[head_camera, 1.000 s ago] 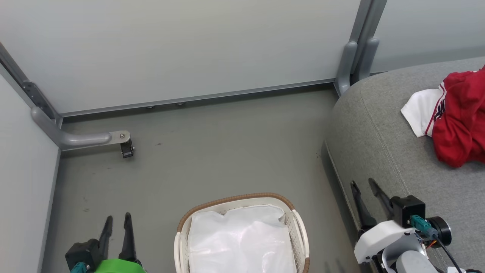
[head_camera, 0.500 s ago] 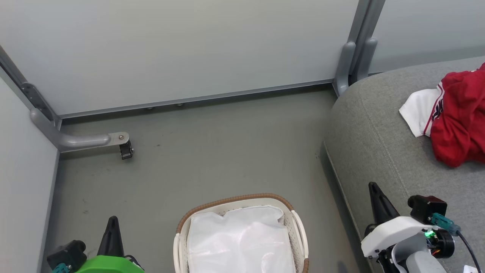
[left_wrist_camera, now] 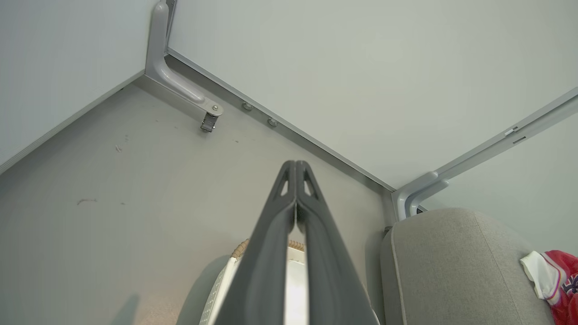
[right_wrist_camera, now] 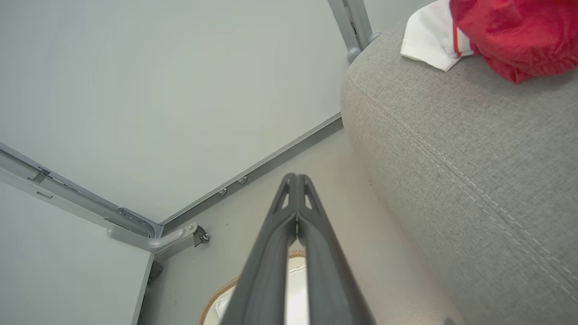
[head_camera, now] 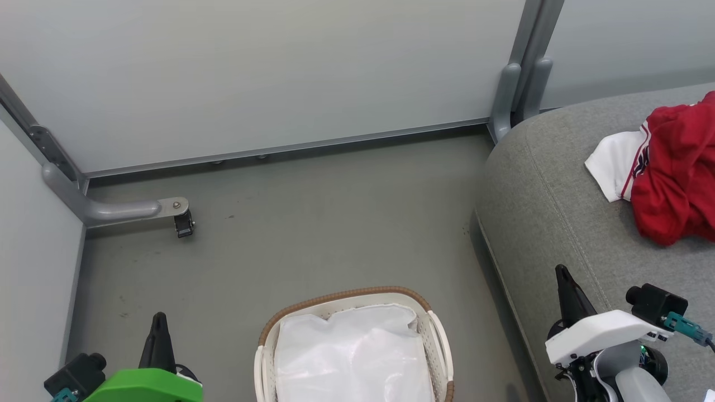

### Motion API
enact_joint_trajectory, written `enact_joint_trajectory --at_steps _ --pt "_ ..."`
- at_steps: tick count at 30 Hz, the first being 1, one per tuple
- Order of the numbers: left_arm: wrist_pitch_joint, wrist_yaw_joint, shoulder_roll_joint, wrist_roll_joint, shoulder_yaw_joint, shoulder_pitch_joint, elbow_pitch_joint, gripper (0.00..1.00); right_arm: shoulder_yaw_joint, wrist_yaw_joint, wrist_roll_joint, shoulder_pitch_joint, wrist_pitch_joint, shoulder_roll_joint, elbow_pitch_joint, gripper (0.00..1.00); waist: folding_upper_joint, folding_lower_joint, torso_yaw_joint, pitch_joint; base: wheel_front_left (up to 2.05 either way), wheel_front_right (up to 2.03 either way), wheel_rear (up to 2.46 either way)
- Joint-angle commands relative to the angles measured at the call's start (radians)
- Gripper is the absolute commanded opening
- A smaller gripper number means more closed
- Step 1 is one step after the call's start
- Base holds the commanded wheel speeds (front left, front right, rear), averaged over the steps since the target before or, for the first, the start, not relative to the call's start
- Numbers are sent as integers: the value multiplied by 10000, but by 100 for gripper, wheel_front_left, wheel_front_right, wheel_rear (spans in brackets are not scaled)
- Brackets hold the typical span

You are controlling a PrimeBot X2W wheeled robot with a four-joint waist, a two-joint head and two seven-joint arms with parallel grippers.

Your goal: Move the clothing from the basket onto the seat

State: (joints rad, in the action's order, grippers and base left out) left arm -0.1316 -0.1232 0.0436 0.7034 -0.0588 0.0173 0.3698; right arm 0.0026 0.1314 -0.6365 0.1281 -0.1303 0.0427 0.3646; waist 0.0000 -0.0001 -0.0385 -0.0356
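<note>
Far left: a grey bracket braces the partition at floor level, well apart from the work and of no bearing on the task. The left gripper is held high above the floor, just left of the basket; its fingers are pressed together tip to tip and grip nothing. The basket stands on the floor between the two arms; its white liner covers the interior (the near end is cut off by the frame edge). The right gripper sits by the front edge of the seat; its fingers are likewise closed flat and empty. The clothing, red with a white panel, lies bunched on top of the seat toward its right, well apart from both grippers. Judgement: the arms look parked clear of basket and garment because the transfer appears complete; a look into the basket's hidden near end would confirm it.
</note>
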Motion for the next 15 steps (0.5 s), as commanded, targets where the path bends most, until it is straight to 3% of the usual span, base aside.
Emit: enact_joint_trajectory --at_steps 1,15 --pt "91 -33 56 373 -43 329 -183 0 -80 -3 -375 6 83 53 -192 0 0 1 6 5 0 0 0" --pt "582 -47 64 2171 -157 476 -414 0 -308 -5 -2311 -30 574 63 -410 0 0 1 61 51 0 0 0"
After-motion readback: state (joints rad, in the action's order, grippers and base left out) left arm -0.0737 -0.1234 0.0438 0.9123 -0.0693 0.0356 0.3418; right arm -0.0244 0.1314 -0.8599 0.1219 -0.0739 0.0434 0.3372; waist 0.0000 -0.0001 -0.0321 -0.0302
